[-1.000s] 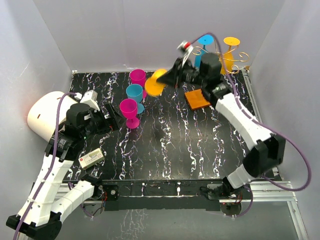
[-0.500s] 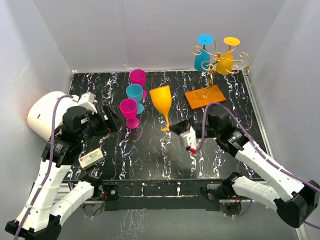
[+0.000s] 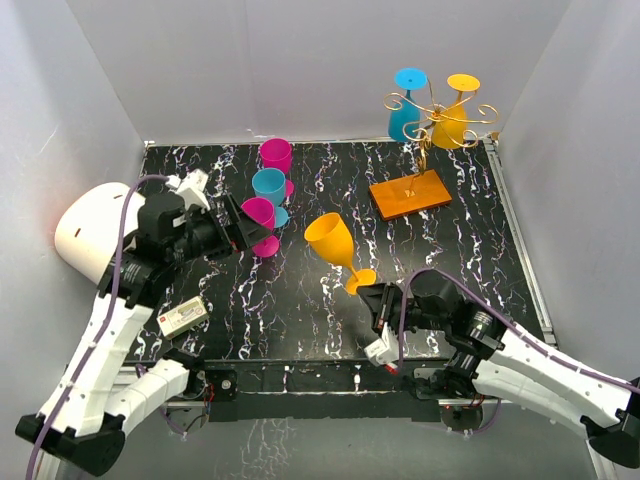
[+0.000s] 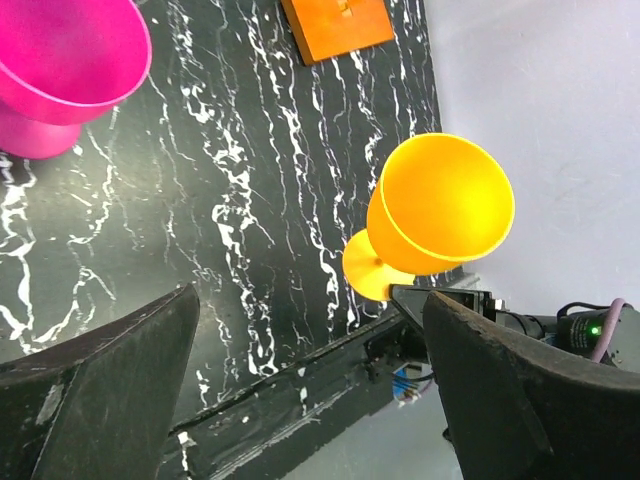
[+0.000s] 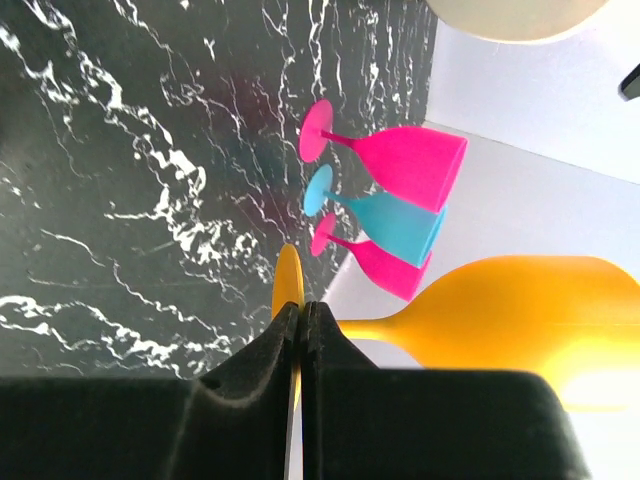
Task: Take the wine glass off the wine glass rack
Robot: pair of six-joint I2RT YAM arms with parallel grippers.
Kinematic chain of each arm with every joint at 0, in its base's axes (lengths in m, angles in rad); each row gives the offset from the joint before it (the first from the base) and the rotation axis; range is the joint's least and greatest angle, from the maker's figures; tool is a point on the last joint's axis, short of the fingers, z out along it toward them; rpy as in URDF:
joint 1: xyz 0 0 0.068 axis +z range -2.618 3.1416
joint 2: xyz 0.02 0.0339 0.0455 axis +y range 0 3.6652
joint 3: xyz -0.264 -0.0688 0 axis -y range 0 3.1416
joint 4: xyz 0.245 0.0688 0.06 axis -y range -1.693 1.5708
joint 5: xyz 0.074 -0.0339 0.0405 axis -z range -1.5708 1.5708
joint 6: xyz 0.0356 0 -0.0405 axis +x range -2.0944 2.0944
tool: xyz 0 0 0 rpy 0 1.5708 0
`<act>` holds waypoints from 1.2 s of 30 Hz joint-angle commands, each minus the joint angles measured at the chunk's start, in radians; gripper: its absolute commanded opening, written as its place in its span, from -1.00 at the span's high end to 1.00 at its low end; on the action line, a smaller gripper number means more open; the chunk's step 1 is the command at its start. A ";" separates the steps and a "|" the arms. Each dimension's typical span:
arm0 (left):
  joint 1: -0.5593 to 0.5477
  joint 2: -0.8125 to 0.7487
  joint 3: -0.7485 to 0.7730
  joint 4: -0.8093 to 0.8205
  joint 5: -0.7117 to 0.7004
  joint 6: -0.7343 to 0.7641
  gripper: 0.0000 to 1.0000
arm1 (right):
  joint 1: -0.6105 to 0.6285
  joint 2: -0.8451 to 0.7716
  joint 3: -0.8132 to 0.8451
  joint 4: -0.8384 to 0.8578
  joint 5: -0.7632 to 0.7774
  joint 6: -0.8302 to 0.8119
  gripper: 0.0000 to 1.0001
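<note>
The wine glass rack (image 3: 432, 108), gold wire on an orange base (image 3: 410, 192), stands at the back right. A blue glass (image 3: 405, 102) and an orange glass (image 3: 456, 112) hang upside down on it. My right gripper (image 3: 372, 294) is shut on the round foot of another orange wine glass (image 3: 330, 240), which it holds tilted near the table's front middle. In the right wrist view the fingertips (image 5: 303, 312) pinch the thin foot (image 5: 288, 285). My left gripper (image 3: 240, 222) stands open beside a pink glass (image 3: 258, 215), with nothing between its fingers (image 4: 100, 400).
A blue glass (image 3: 268, 185) and a second pink glass (image 3: 276, 155) stand behind the first pink one at the left rear. A white cylinder (image 3: 88, 228) lies at the left edge, with a small white box (image 3: 182, 318) in front of it. Grey walls enclose three sides.
My right arm has carried the orange glass from near the rack down to the table's front middle. The left gripper has shifted right, toward the pink glass.
</note>
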 commanded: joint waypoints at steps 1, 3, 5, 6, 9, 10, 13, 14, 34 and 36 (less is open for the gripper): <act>-0.003 0.065 0.011 0.084 0.167 -0.048 -0.83 | 0.049 -0.016 0.007 -0.023 0.076 -0.297 1.00; -0.004 0.101 0.005 0.125 0.222 -0.068 -0.82 | 0.078 -0.010 0.005 -0.017 0.097 -0.306 1.00; -0.004 0.135 0.006 0.151 0.259 -0.082 -0.80 | 0.110 -0.006 0.005 -0.008 0.131 -0.316 1.00; -0.004 0.151 0.005 0.158 0.265 -0.087 -0.79 | 0.121 -0.005 0.006 -0.006 0.147 -0.319 1.00; -0.005 0.172 -0.007 0.180 0.268 -0.102 -0.75 | 0.144 -0.006 0.003 0.013 0.179 -0.327 1.00; -0.006 0.177 -0.021 0.193 0.271 -0.110 -0.73 | 0.150 -0.007 0.003 0.018 0.186 -0.328 1.00; -0.023 0.197 -0.046 0.211 0.270 -0.130 -0.68 | 0.161 -0.005 0.008 0.016 0.197 -0.334 1.00; -0.033 0.205 -0.049 0.215 0.267 -0.133 -0.67 | 0.164 -0.003 0.010 0.017 0.201 -0.336 1.00; -0.153 0.223 -0.077 0.227 0.201 -0.108 0.15 | 0.170 0.064 0.059 0.094 0.247 -0.323 1.00; -0.155 0.227 -0.076 0.220 0.198 -0.098 0.25 | 0.171 0.074 0.064 0.110 0.243 -0.315 1.00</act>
